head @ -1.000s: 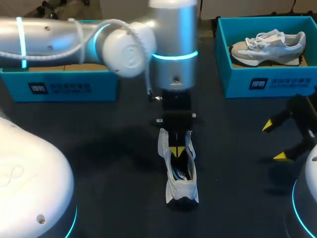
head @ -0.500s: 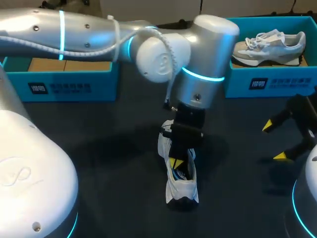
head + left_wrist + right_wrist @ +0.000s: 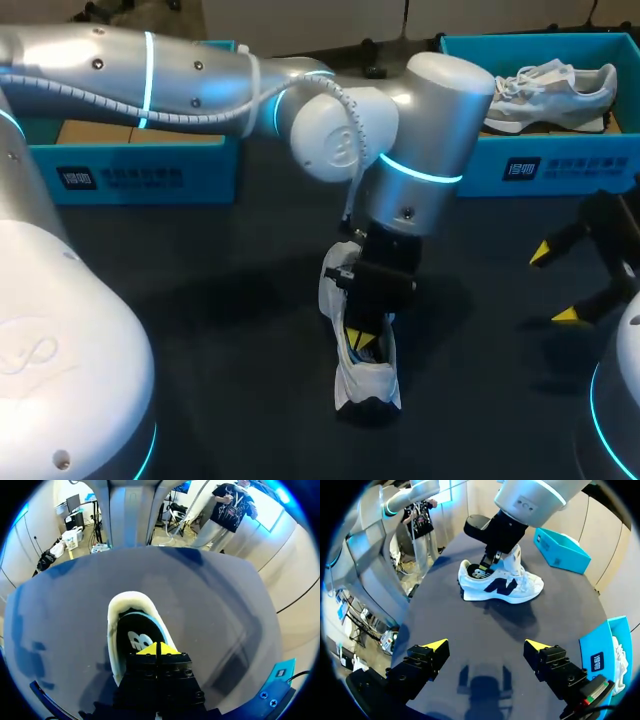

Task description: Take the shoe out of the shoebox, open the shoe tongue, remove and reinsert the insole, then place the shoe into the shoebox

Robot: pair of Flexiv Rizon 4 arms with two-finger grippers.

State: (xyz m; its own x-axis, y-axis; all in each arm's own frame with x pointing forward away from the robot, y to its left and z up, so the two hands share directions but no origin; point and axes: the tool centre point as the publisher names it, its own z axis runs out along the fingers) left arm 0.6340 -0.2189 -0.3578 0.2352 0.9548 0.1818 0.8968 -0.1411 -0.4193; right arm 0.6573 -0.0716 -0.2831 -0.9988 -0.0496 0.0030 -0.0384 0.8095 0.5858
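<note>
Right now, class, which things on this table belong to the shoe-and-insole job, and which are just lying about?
Belonging to the job:
- shoe on the table
- insole inside it
- left gripper, tips in the shoe's opening
- left shoebox, probably its box

Just lying about:
- second shoe, resting in the right shoebox
- right gripper, open, holding nothing

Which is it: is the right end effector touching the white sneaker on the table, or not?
Apart. The right wrist view shows a stretch of bare table between the open right end effector and the white sneaker.
</note>
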